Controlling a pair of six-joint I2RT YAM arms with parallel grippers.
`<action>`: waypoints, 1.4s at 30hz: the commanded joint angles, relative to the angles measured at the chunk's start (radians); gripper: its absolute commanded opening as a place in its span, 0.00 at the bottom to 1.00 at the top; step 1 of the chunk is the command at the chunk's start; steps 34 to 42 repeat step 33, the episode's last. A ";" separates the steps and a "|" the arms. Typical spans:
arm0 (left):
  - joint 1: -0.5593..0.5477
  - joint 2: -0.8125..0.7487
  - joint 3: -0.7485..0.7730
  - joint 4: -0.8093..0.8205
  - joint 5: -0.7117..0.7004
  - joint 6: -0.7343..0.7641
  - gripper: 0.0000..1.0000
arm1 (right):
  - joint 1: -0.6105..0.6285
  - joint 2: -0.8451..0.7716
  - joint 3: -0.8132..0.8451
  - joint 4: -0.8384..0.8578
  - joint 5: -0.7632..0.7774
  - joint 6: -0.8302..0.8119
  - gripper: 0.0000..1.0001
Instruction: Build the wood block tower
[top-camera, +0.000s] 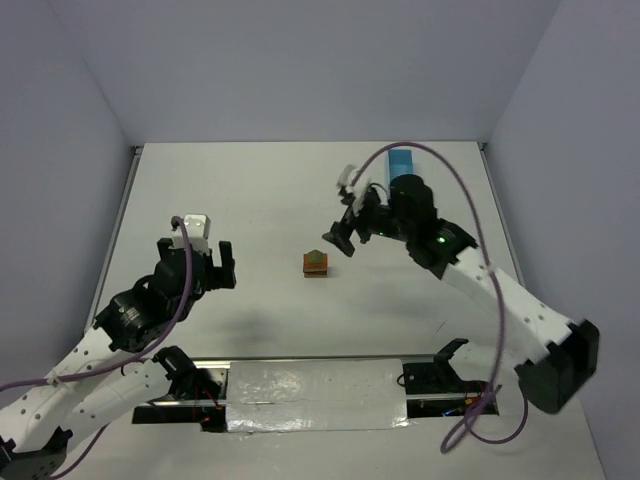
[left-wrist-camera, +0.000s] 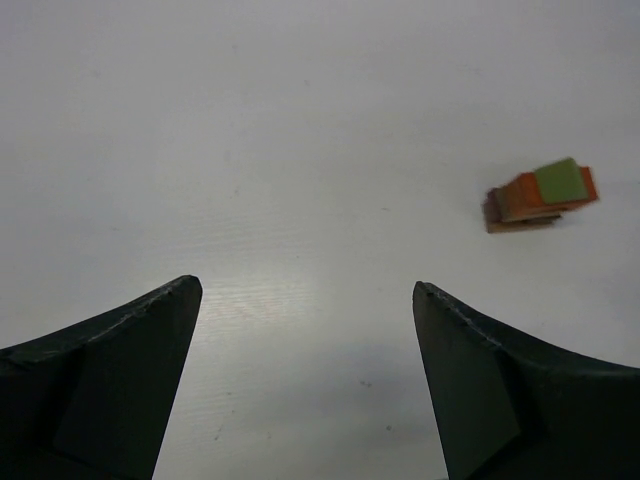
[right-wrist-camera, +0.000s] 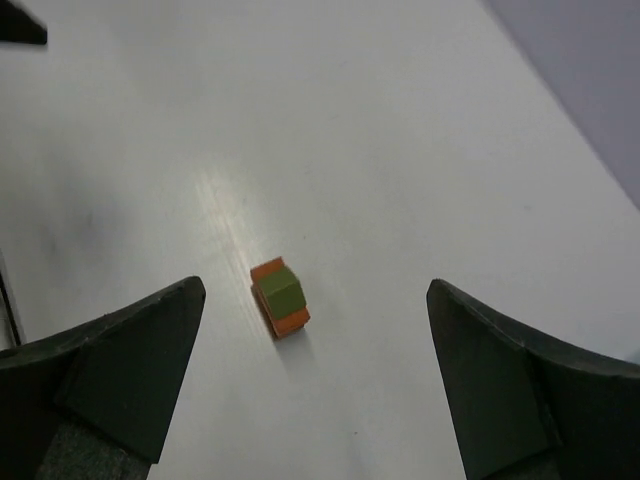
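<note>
The wood block tower (top-camera: 316, 263) stands mid-table, brown and orange blocks with an olive-green top. It also shows in the left wrist view (left-wrist-camera: 541, 194) at the right and in the right wrist view (right-wrist-camera: 280, 297) near the centre. My left gripper (top-camera: 222, 266) is open and empty, well to the left of the tower; its fingertips (left-wrist-camera: 170, 300) frame bare table. My right gripper (top-camera: 343, 239) is open and empty, raised just up and right of the tower; its fingertips (right-wrist-camera: 450, 300) stand wide apart with the tower seen between them, far below.
A light-blue rectangular tray (top-camera: 401, 162) lies at the back right, partly hidden behind the right arm. A foil-covered strip (top-camera: 315, 392) runs along the near edge between the arm bases. Grey walls close in the table at both sides and the back.
</note>
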 joint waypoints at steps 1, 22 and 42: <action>0.127 0.009 0.043 -0.004 -0.085 -0.096 1.00 | -0.002 -0.214 0.021 -0.026 0.405 0.527 1.00; 0.250 -0.142 0.011 -0.009 -0.148 -0.015 0.99 | -0.005 -0.825 -0.124 -0.526 0.932 0.853 1.00; 0.250 -0.125 0.008 0.002 -0.122 -0.006 0.99 | -0.005 -0.813 -0.141 -0.529 0.951 0.866 1.00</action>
